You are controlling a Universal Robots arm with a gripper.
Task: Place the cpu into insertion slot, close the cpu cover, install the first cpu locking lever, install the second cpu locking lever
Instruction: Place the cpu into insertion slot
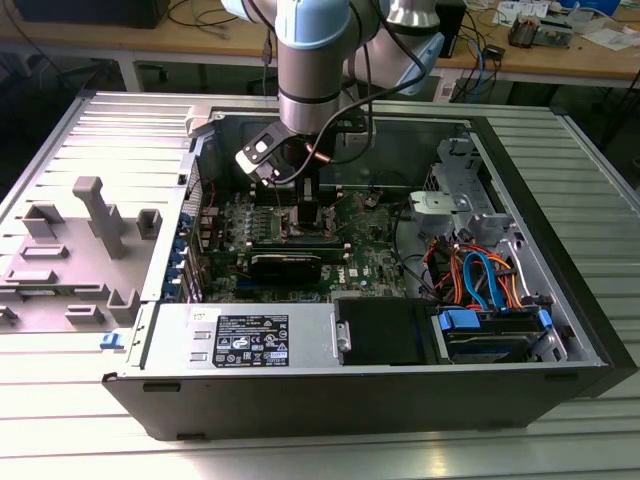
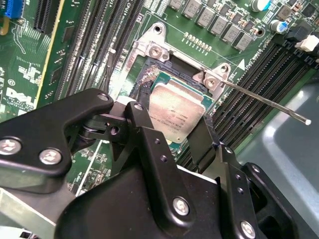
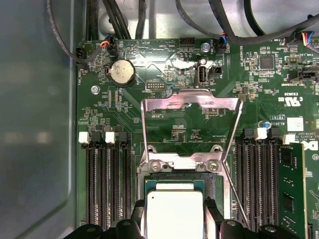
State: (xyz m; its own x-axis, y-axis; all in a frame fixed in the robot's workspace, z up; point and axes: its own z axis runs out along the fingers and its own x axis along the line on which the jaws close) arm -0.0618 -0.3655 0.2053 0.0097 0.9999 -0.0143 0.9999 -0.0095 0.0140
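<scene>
1. Tool (image 2: 172,124): black, two-fingered. It is closed on the chip, with its fingers (image 2: 137,117) pressed to two opposite edges. In the exterior view it (image 1: 305,205) hangs low inside the open computer case (image 1: 300,400).
2. Chip (image 2: 177,109): small silvery square, held level over the socket and inside its rim. Cannot tell whether it is fully seated. It also shows in the first wrist view (image 3: 174,211).
3. Socket (image 2: 149,74): dark square with a silvery rim, on the green board (image 3: 164,127).
4. Cover (image 3: 189,101): thin metal frame, swung open away from the socket, with the board visible through its window.
5. Lever (image 2: 264,102): thin metal rod, unlatched. It sticks out from a socket corner over the long black memory slots (image 3: 107,184).
6. Counter (image 1: 60,400): ribbed metal; it carries the case, with a grey holder (image 1: 95,215) on the exterior view's left.
</scene>
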